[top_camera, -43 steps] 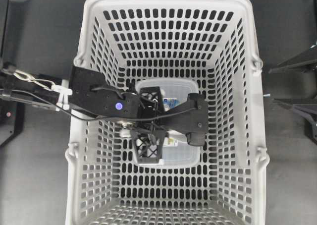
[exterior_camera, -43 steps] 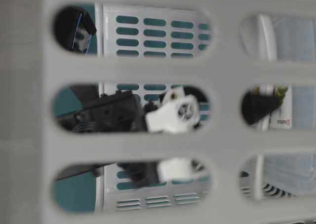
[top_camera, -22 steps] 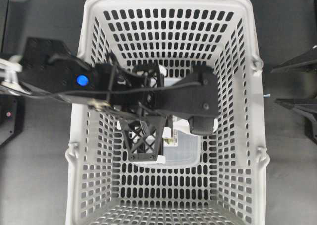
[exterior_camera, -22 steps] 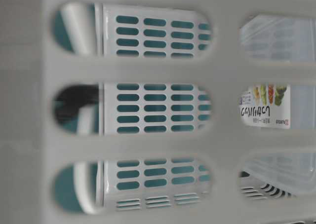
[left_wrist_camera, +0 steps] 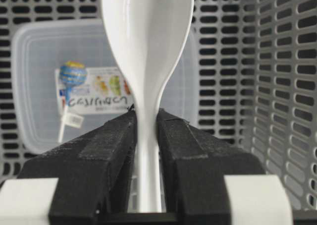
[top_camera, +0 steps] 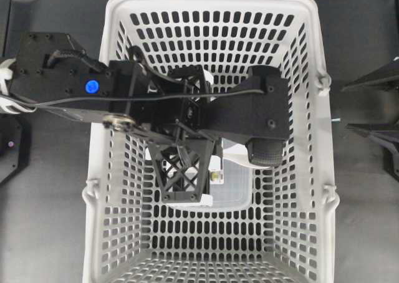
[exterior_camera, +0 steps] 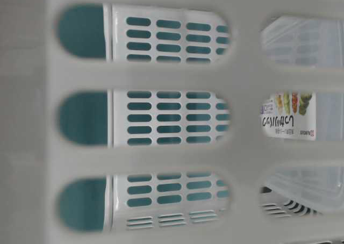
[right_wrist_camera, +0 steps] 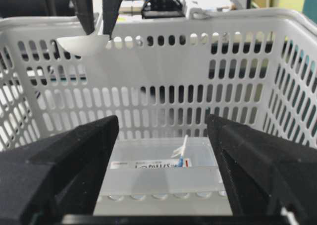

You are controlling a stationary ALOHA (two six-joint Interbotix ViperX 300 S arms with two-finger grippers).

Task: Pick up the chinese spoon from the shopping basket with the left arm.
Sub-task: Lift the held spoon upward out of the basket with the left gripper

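Note:
The chinese spoon [left_wrist_camera: 147, 36] is glossy white and my left gripper [left_wrist_camera: 147, 118] is shut on its handle, with the bowl pointing toward the wrist camera's side. In the right wrist view the spoon [right_wrist_camera: 84, 44] hangs at about rim height inside the shopping basket [right_wrist_camera: 173, 86], well above the floor. From overhead the left arm [top_camera: 91, 87] with its blue dot reaches across the shopping basket [top_camera: 312, 52] and hides part of the spoon. My right gripper [right_wrist_camera: 163, 150] stands wide open and holds nothing.
A clear lidded plastic container [left_wrist_camera: 39, 86] with a printed label [exterior_camera: 287, 117] lies on the basket floor under the spoon. Slotted basket walls [left_wrist_camera: 277, 86] rise on all sides. Black parts of the right arm [top_camera: 374, 77] sit just outside the basket's right rim.
The left gripper has risen with the spoon, growing larger in the overhead view and leaving the table-level view. The container stayed on the floor. The right gripper has not moved.

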